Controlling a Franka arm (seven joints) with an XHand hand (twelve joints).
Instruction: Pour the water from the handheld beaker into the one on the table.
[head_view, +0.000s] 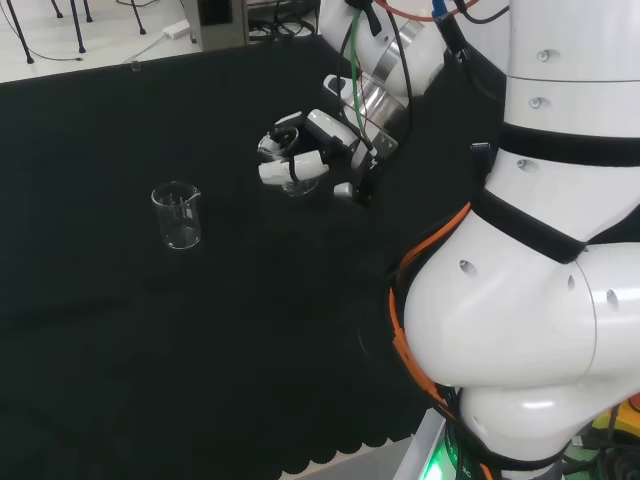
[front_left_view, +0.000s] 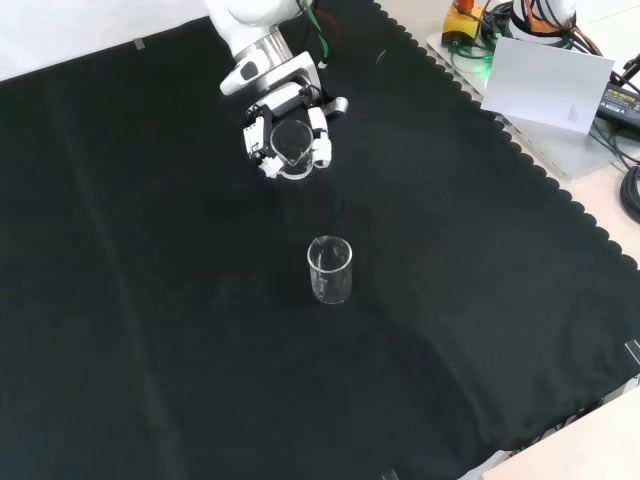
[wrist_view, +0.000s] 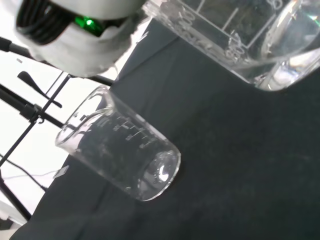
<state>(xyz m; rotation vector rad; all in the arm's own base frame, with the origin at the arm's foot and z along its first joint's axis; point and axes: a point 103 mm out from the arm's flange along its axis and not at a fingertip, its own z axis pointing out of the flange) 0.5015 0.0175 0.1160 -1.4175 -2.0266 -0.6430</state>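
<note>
Over the black cloth (head_view: 120, 330) in the head view, the hand (head_view: 305, 150) has its white fingers curled round a clear glass beaker (head_view: 283, 160), held off the bench. A second clear beaker (head_view: 177, 215) stands upright on the cloth well to its left, pretty much see-through, so can't tell if anything's in it.

Front view: the held beaker (front_left_view: 291, 148) sits inside the curled fingers near the top, mouth facing the camera. The table beaker (front_left_view: 330, 270) stands below it, apart, plain cylinder with a little spout.

Wrist view: the held beaker (wrist_view: 240, 35) looms close, with water pooled at its base and printed scale marks. The other beaker (wrist_view: 120, 152) looks empty, ribbed with scale lines.
</note>
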